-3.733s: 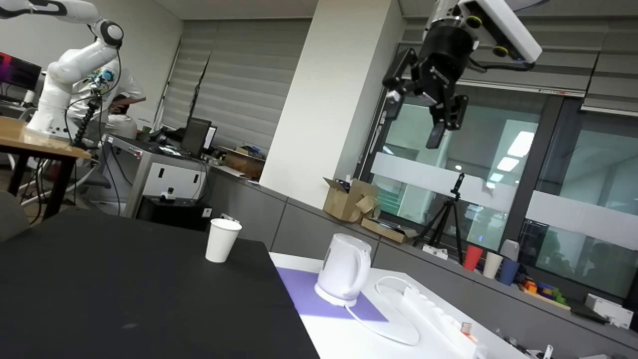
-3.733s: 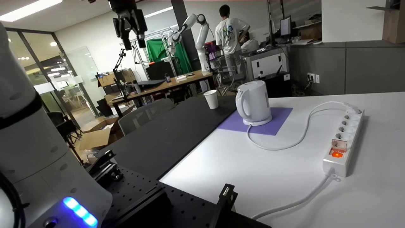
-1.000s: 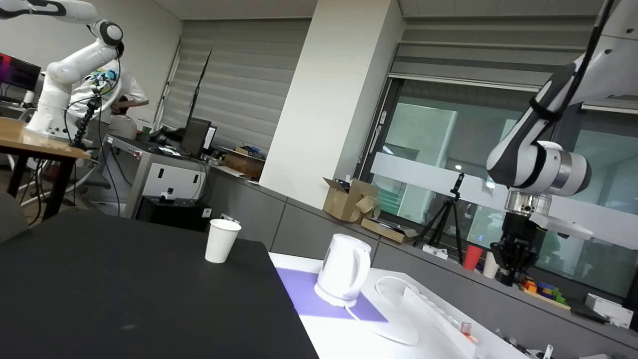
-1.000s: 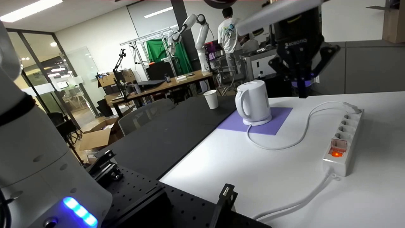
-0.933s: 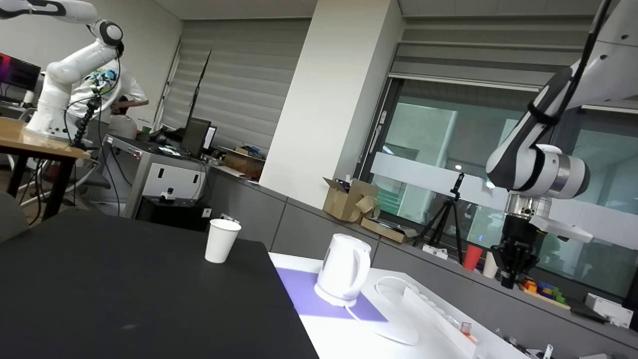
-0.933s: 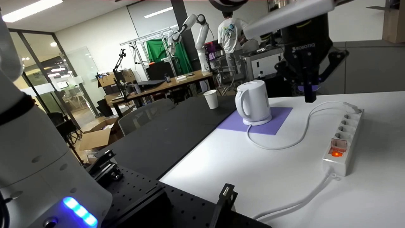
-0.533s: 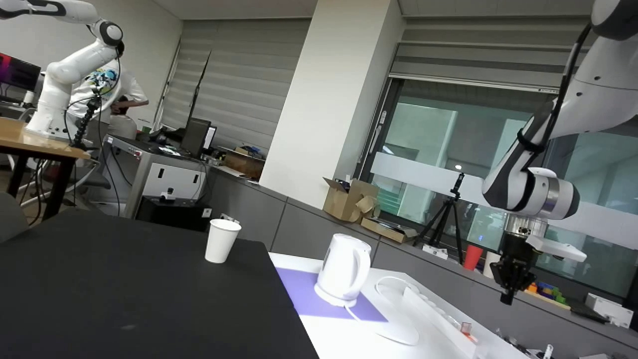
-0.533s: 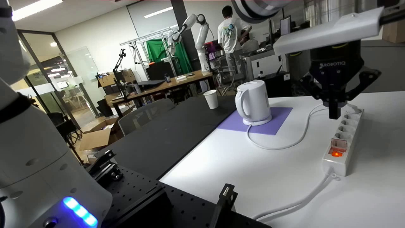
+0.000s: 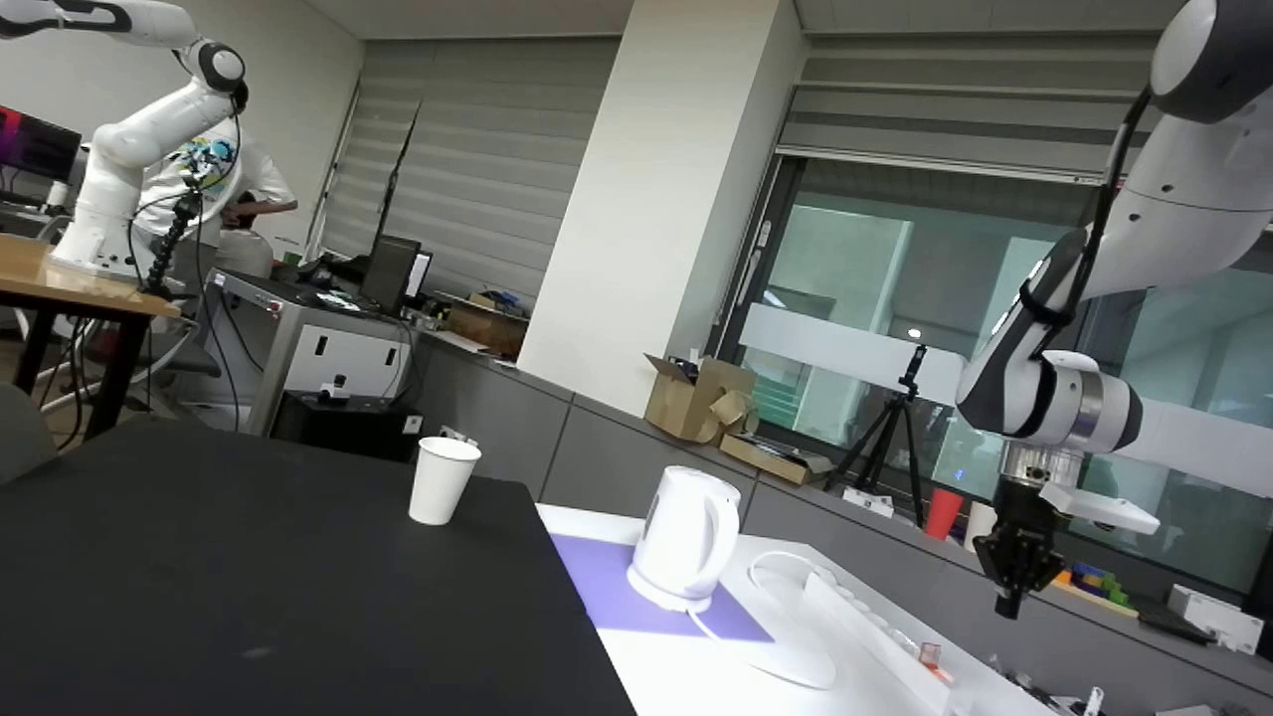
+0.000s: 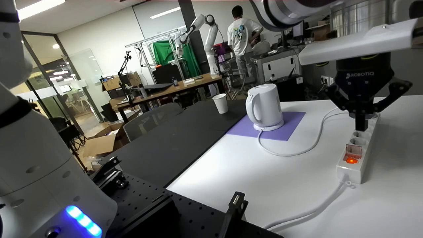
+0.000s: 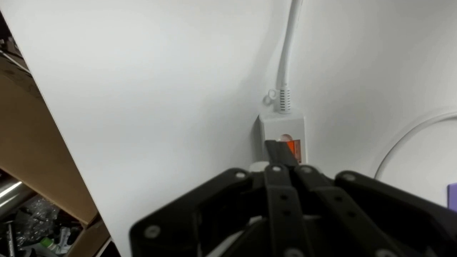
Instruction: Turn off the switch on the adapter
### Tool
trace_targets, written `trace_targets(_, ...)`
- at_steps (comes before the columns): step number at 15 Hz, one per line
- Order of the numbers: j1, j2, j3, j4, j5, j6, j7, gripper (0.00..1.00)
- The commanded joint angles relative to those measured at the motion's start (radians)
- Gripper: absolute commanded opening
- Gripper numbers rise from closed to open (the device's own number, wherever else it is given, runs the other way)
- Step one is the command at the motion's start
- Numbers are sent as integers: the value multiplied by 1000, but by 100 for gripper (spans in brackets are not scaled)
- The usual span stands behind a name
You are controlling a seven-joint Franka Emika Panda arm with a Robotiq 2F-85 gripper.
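The adapter, a long white block, lies on the white table in both exterior views [image 9: 863, 634] [image 10: 349, 173]. At its near end the switch [image 10: 351, 161] glows orange under a raised clear lid [image 10: 354, 149]. My gripper [image 10: 361, 125] points downward above the adapter's sockets, fingertips pressed together with nothing between them. An exterior view also has the gripper [image 9: 1007, 605] up in the air over the table. In the wrist view, the fingertips [image 11: 280, 151] cover the left part of the switch [image 11: 293, 147]; the adapter's far portion is hidden behind the gripper.
A white jug [image 10: 264, 107] stands on a purple sheet [image 10: 292, 127], its white cord running to the adapter. A thick cable [image 10: 307, 211] leaves the adapter's near end. A paper cup [image 10: 220, 103] stands on the black surface. The wrist view includes the table's edge [image 11: 60, 132].
My shut gripper has come down and, in an exterior view, moved rightward to over the sockets. The adapter, its glowing switch, the jug and the cup look unchanged.
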Motion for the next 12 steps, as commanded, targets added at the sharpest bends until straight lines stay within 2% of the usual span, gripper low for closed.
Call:
trace_targets(1, -22, -3, 23, 2, -22, -2, 15, 0)
trace_targets(4, -22, -3, 23, 2, -22, -2, 16, 0)
trace_targets(12, -105, 130, 122, 161, 25, -13, -13, 0)
